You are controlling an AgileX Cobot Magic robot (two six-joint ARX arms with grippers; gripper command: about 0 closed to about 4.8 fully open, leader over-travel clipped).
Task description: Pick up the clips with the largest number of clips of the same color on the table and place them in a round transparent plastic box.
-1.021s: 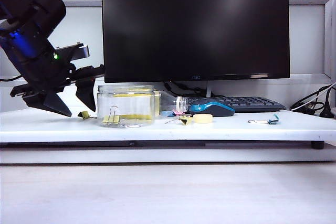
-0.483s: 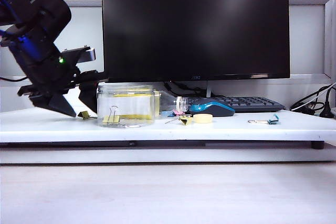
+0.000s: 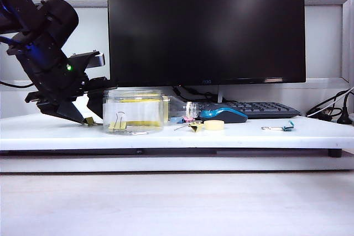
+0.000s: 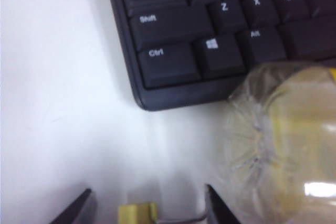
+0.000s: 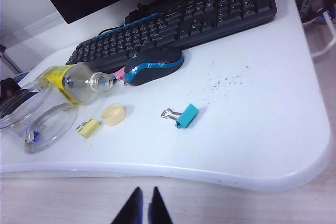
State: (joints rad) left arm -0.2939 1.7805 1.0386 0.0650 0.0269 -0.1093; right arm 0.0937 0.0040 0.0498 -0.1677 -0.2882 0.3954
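I see my left gripper (image 4: 147, 205) spread wide over a yellow clip (image 4: 137, 214) beside the clear round jar (image 3: 133, 111); its blurred wire handle seems to point jarward. My right gripper (image 5: 144, 203) hangs pinched shut off the table (image 5: 252, 129).

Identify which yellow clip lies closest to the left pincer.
The yellow clip at the far left of the table, left of the clear round jar. It sits between the open fingers of the left pincer; the other loose one lies beside the pale disc.
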